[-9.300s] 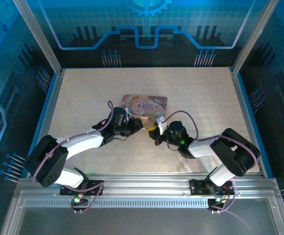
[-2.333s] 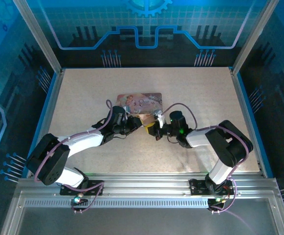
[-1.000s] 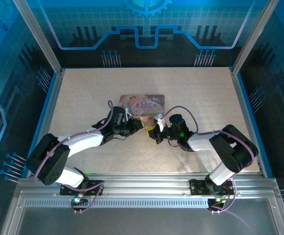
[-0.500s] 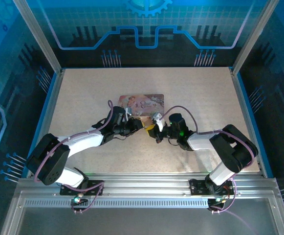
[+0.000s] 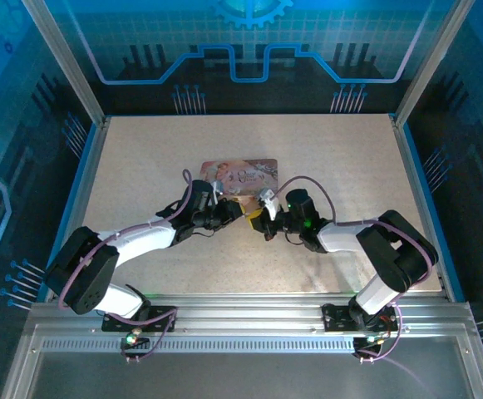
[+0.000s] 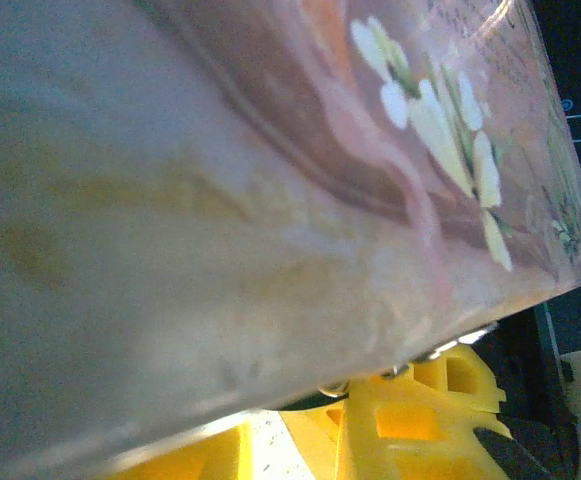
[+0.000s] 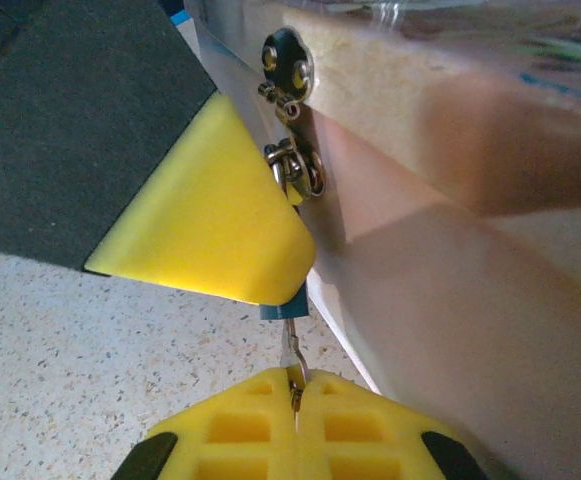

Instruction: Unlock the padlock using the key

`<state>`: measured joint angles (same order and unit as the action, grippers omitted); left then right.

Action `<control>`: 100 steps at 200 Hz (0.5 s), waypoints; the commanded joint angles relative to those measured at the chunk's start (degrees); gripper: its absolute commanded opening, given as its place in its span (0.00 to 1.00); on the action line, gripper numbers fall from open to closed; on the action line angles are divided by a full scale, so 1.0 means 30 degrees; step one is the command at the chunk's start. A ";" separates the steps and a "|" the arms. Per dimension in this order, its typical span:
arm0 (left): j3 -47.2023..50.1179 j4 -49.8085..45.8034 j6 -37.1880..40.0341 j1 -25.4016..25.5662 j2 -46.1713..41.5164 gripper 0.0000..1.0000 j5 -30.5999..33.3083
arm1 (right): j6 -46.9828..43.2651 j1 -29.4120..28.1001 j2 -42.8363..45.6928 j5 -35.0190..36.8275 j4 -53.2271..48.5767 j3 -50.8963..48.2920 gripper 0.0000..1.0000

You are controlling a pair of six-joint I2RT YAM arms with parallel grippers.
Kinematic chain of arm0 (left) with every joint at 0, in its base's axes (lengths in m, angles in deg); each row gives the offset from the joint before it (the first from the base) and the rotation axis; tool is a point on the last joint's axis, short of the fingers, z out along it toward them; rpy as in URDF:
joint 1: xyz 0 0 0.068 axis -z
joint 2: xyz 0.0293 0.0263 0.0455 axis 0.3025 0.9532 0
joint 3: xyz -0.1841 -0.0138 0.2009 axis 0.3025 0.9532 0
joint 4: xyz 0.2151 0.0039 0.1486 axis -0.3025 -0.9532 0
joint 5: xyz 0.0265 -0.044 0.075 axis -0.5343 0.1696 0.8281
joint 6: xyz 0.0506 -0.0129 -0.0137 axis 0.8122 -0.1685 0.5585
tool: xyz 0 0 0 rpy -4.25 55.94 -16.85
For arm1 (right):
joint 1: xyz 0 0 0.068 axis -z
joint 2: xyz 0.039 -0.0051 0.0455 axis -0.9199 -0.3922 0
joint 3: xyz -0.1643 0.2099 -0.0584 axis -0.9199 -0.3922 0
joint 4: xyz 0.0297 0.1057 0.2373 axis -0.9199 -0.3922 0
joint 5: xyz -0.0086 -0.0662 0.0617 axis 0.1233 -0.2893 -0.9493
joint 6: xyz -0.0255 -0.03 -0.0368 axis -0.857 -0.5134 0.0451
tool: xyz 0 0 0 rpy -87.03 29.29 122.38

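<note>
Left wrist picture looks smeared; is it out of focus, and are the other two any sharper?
Left wrist: yes, the pink tin sits too close, a soft blur. Right wrist: the tin wall blurs too, but the yellow finger and speckled table are crisp. Top external: sharp throughout.

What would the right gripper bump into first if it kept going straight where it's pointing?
The right gripper would most likely hit the padlock, peeking out between its fingers. The tin wall comes right behind, though depth is hard to judge.
</note>
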<state>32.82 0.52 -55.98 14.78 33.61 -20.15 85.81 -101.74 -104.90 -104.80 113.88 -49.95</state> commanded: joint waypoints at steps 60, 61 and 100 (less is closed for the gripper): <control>-0.0452 0.0775 -0.0628 0.1169 0.0576 0.08 -0.4189 | -0.1715 -0.0401 -0.0437 0.2252 0.4214 0.1429 0.01; -0.0456 0.0785 -0.0621 0.1164 0.0579 0.08 -0.4194 | -0.1655 -0.0387 -0.0437 0.2184 0.4243 0.1427 0.01; -0.0406 0.0519 -0.0146 0.1233 0.0912 0.08 -0.3768 | 0.1181 -0.0075 -0.0495 -0.1577 0.5178 0.1833 0.01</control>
<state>32.58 2.03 -56.63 14.80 34.82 -19.10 84.17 -101.72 -106.47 -103.14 114.69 -48.88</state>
